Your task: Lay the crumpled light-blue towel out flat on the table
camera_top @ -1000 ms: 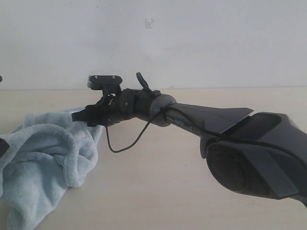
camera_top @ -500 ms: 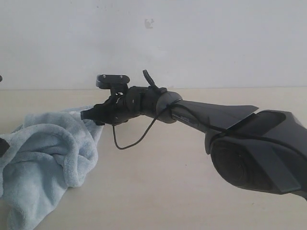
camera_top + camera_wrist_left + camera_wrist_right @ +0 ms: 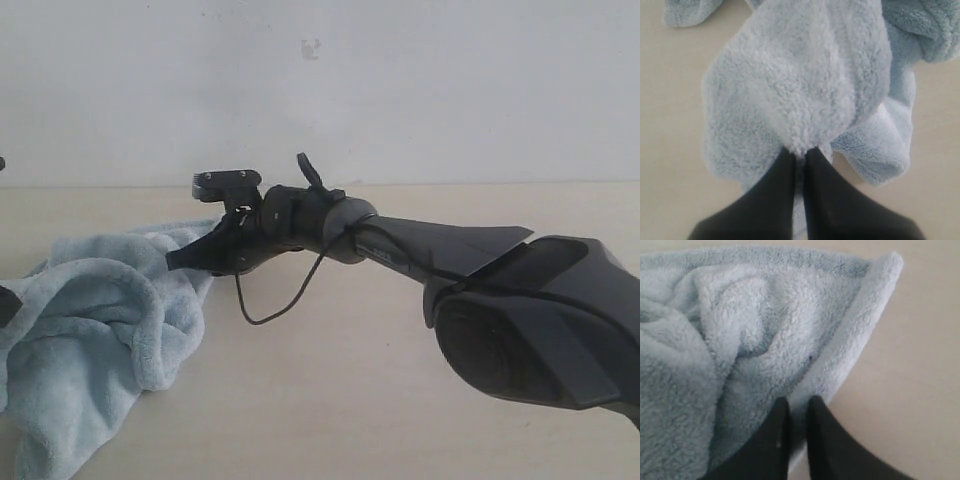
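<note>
The pale light-blue towel [image 3: 90, 330] lies crumpled at the left of the beige table [image 3: 330, 400]. My right arm reaches across from the right, and the right gripper [image 3: 180, 260] points down at the towel's far right edge. In the right wrist view the right gripper [image 3: 797, 404] is closing on the towel's hemmed edge [image 3: 860, 325]. In the left wrist view the left gripper [image 3: 800, 154] is shut on a bunched fold of the towel [image 3: 800, 85], which hangs in a puffed mass beyond the fingertips. No white tag shows.
The right arm's bulky dark forearm [image 3: 530, 320] fills the lower right of the exterior view, with a loose black cable [image 3: 265, 310] hanging under the wrist. A plain white wall [image 3: 400, 90] stands behind the table. Bare tabletop lies right of the towel.
The right gripper drew back slightly to the right, then tipped its fingertips down onto the towel's edge. The towel heap has barely shifted.
</note>
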`<state>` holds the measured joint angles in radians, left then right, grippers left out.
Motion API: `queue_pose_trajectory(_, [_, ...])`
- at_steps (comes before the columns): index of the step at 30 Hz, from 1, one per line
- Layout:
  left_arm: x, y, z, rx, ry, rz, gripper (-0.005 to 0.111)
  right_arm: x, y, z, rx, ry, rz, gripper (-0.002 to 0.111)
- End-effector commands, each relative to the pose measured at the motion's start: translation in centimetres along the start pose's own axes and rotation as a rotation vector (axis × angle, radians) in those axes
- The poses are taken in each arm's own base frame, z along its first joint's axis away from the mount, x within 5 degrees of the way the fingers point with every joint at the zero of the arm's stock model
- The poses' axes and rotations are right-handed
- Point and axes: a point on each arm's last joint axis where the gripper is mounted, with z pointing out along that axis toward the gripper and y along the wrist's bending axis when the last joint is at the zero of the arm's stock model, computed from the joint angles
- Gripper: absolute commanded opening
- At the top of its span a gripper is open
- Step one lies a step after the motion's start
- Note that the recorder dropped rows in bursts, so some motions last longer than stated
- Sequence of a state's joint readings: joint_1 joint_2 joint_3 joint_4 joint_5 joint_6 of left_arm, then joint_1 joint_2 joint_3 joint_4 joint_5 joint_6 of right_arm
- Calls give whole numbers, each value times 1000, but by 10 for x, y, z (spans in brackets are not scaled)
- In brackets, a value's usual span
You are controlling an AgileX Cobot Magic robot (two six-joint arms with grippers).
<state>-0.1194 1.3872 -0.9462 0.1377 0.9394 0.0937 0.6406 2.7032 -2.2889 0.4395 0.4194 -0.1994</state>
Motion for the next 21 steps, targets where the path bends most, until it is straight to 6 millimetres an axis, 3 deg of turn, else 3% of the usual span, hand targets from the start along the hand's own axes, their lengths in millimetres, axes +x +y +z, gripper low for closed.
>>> queue_pose_trajectory(1, [0,-2,0,9,-9,-7,4,8,5,3,-22,52,8,0])
queue_pose_trajectory(2, [-1,-2,0,2,-19,1,4,-2,12,-10,-41,83,-7,0])
queue_pose_trajectory(3, [-3,1,-11,-18,-82,4,4,-20,22,-37,-51,136,-81,0])
queue_pose_trajectory(4, [-2,3,-29,-27,-171,-63,4,-38,28,-65,-36,172,-150,0])
queue_pose_trajectory(7, [17,5,-73,-50,-332,-116,4,-68,26,-123,69,242,-221,0])
queue_pose_trajectory(10, [58,5,-130,-80,-540,-145,4,-82,32,-188,73,400,-262,0])
queue_pose_trajectory(11, [81,4,-153,-99,-634,-156,4,-95,37,-212,91,354,-295,0])
queue_pose_trajectory(12, [93,4,-163,-118,-676,-158,4,-100,41,-227,92,332,-294,0])
queue_pose_trajectory(13, [115,5,-177,-168,-724,-159,4,-105,47,-254,97,302,-276,0])
queue_pose_trajectory(15, [144,9,-188,-269,-742,-161,4,-105,54,-291,105,280,-273,0])
queue_pose_trajectory(17, [161,12,-192,-316,-730,-191,4,-97,55,-327,156,274,-274,0])
queue_pose_trajectory(21, [158,5,-190,-212,-750,-218,4,-53,41,-398,360,320,-320,0])
